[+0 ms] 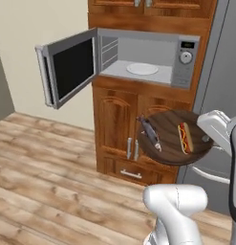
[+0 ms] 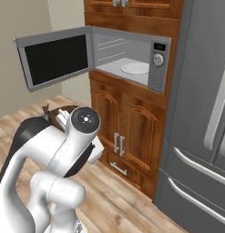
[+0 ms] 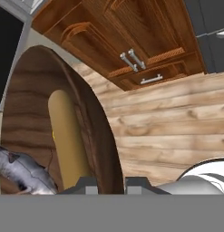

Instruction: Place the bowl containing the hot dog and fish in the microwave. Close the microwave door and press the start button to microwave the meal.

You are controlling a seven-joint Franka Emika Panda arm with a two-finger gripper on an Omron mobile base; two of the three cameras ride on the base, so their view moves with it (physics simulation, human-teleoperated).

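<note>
The dark-brown bowl (image 1: 168,125) hangs tilted in the air in front of the lower cabinet, below the microwave (image 1: 153,52). The hot dog (image 1: 185,138) lies in its right half and the grey fish (image 1: 150,132) along its left side. My gripper (image 1: 206,139) is shut on the bowl's right rim. In the hand view the bowl (image 3: 31,99) fills the left, its rim pinched between my fingertips (image 3: 87,184), with the hot dog (image 3: 68,136) and fish (image 3: 22,170) inside. The microwave door (image 1: 69,67) stands swung wide to the left, and a white turntable (image 1: 142,69) lies inside.
The control panel with knob (image 1: 186,58) is on the microwave's right side. Wooden cabinets (image 1: 117,129) with metal handles sit below it, and a grey fridge (image 2: 205,113) stands to the right. A wood floor (image 1: 43,177) spreads to the left.
</note>
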